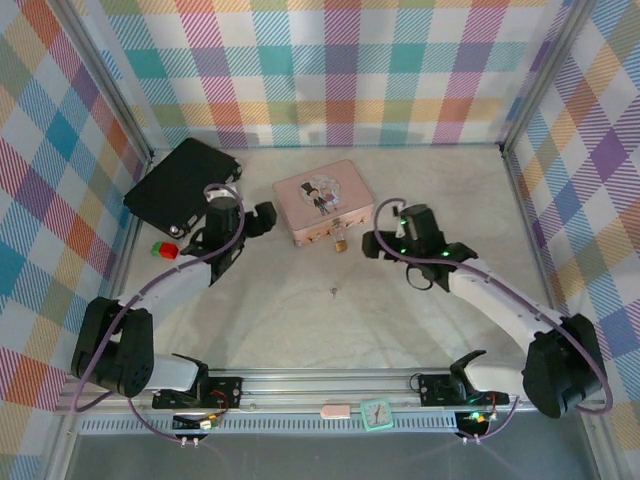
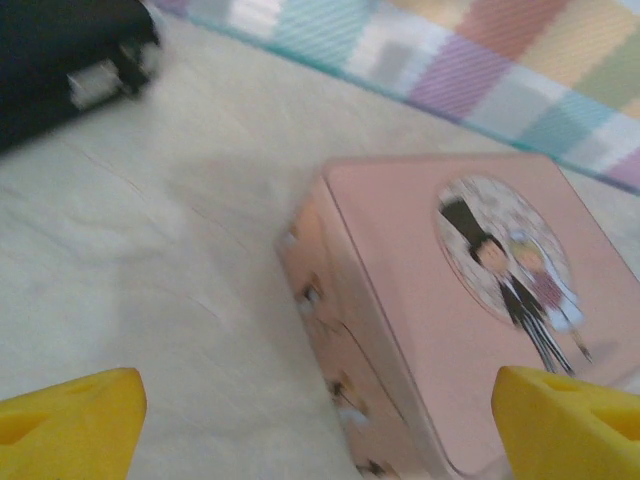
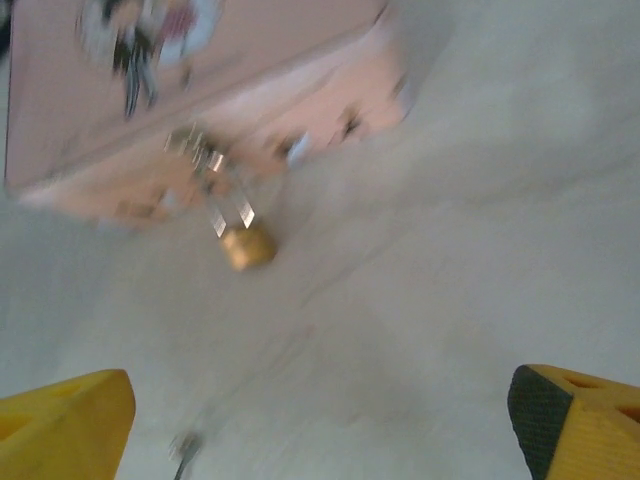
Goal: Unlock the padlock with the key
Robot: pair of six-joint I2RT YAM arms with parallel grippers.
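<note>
As we look down from overhead, left arm: base at the near rail, elbow folded back to the left, forearm slanting up toward the left end of the pink tin (image 1: 323,203).
left gripper (image 1: 262,215): just left of the tin's left end, pointing at it; we cannot tell from above whether it touches.
left jaws: released; in the left wrist view the yellow fingertips (image 2: 70,420) sit at opposite edges, with the tin's near corner below and between them, nothing grasped.
right arm: base at the near rail, elbow out to the right, forearm slanting up and in toward the tin's front right corner.
right gripper (image 1: 380,245): just right of that corner, level with the padlock.
right jaws: released; in the right wrist view the tips are spread wide over bare table (image 3: 470,230).
padlock (image 1: 341,241): against the tin's front wall, silver shackle up in the clasp, brass body hanging toward the table.
key (image 1: 333,291): flat on the table in front of the tin, nearer us than the padlock, apart from both grippers.
lid picture (image 2: 505,265): oval with a cartoon couple, dark suit and pale dress; too blurred for us to read any lettering.
black case (image 1: 180,185): left of the tin, beyond the left gripper.
red and green blocks (image 1: 165,249): left of the tin, beside the left forearm.
</note>
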